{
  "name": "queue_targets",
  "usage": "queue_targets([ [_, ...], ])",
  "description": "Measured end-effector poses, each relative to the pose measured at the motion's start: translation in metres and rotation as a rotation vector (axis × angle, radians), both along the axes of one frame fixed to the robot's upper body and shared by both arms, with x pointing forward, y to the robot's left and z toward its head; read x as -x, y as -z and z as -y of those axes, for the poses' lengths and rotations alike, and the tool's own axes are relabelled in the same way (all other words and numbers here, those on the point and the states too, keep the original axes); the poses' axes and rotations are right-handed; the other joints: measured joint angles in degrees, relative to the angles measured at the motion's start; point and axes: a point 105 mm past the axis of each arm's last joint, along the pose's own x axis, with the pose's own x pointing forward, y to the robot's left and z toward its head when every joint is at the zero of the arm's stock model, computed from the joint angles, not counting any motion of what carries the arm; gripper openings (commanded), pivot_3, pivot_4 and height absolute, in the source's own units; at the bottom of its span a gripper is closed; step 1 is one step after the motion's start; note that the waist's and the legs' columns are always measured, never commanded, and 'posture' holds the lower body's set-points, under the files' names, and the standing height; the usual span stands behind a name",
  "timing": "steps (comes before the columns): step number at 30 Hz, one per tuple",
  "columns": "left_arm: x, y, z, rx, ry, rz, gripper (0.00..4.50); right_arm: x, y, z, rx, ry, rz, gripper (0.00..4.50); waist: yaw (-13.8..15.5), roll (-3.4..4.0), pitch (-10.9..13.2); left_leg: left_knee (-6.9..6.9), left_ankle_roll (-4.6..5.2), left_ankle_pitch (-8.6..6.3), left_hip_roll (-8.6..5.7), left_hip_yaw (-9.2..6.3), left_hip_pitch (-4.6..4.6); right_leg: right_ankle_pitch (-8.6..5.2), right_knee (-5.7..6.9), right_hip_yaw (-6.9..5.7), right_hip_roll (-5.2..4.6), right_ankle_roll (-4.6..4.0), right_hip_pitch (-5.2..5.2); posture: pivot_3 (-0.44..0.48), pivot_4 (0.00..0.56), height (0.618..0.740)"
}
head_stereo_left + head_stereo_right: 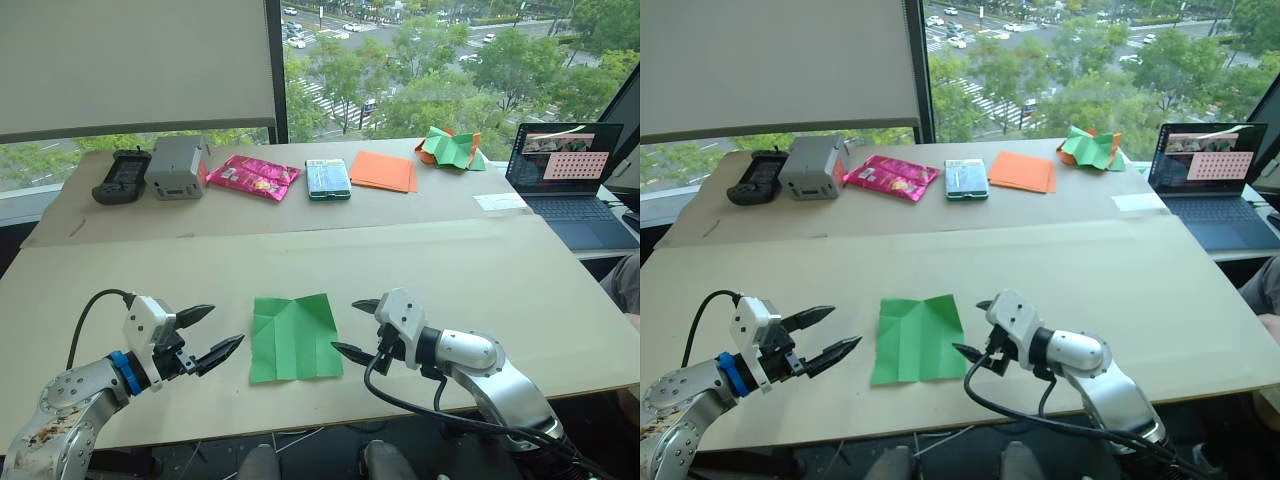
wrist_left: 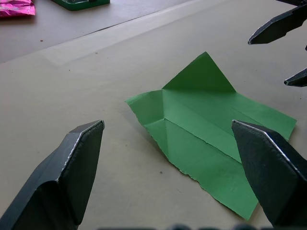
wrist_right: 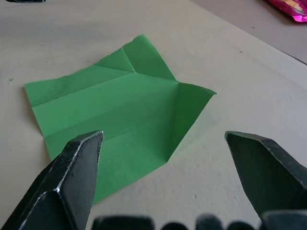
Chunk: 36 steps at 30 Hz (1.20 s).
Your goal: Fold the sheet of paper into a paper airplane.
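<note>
The sheet of paper (image 1: 292,337) is bright green, creased, and lies flat near the table's front edge, with two opened-out corner flaps tilting up at its far side. My left gripper (image 1: 209,334) stands open just left of it, fingertips pointing at the sheet without touching. On the sheet's right side my right gripper (image 1: 357,327) is open too, its tips close to the paper's right edge. In the left wrist view the sheet (image 2: 206,120) lies between and beyond the fingers (image 2: 72,167). The right wrist view shows the sheet (image 3: 115,120) ahead of that gripper's wide-spread fingers (image 3: 76,177).
Along the back of the table (image 1: 120,270) sit a black device (image 1: 121,176), a grey box (image 1: 177,166), a pink packet (image 1: 254,177), a green-edged phone (image 1: 328,179), flat orange sheets (image 1: 384,170) and a crumpled green-and-orange heap (image 1: 451,148). A laptop (image 1: 567,180) stands at the right.
</note>
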Motion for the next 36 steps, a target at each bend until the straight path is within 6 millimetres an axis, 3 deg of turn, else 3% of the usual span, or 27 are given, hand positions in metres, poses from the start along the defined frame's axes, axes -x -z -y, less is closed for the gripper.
queue_targets([
  [8,-0.002,0.001,-0.003,-0.005,0.013,-0.013,4.5,0.0,0.0,0.0,-0.002,0.004,-0.001,4.49,-0.03,0.01,-0.02,0.0,0.02,0.01,0.0,0.0,0.02,0.0,0.06,0.02,0.03,0.0,0.02,0.0,0.15,0.706],
  [11,-0.003,0.002,0.004,-0.01,0.055,-0.02,3.79,-0.001,0.0,0.001,-0.002,0.009,0.0,4.5,0.11,0.01,-0.03,0.01,0.02,0.01,0.0,-0.01,0.02,0.01,0.09,0.02,0.03,0.0,0.04,0.0,0.15,0.706],
  [16,-0.011,0.011,0.03,-0.066,0.19,0.0,2.0,-0.001,0.001,0.003,0.0,0.025,0.002,4.5,0.4,0.01,-0.05,0.05,0.02,0.02,0.0,-0.01,0.0,0.01,0.09,0.05,0.06,0.01,0.08,0.0,0.15,0.706],
  [22,-0.023,0.035,0.049,-0.189,0.271,-0.033,0.05,-0.002,0.002,0.005,0.004,0.047,0.004,4.5,0.47,0.0,-0.09,0.08,0.23,0.14,-0.04,0.0,0.02,0.02,0.38,0.16,0.1,0.03,0.08,0.0,0.15,0.706],
  [28,-0.025,0.061,0.061,-0.227,0.315,-0.086,0.05,0.002,0.006,0.011,0.024,0.077,-0.004,4.5,0.44,-0.06,-0.14,0.02,0.48,0.29,-0.04,-0.03,0.17,0.02,0.94,0.24,0.16,0.03,0.13,0.0,0.15,0.706],
  [36,-0.028,0.065,0.063,-0.314,0.371,-0.051,0.05,0.004,0.019,0.025,0.096,0.121,-0.066,4.5,0.5,0.07,-0.32,0.08,0.12,0.07,-0.07,-0.04,0.44,0.01,0.87,0.23,0.09,0.03,0.21,0.0,0.15,0.706],
])
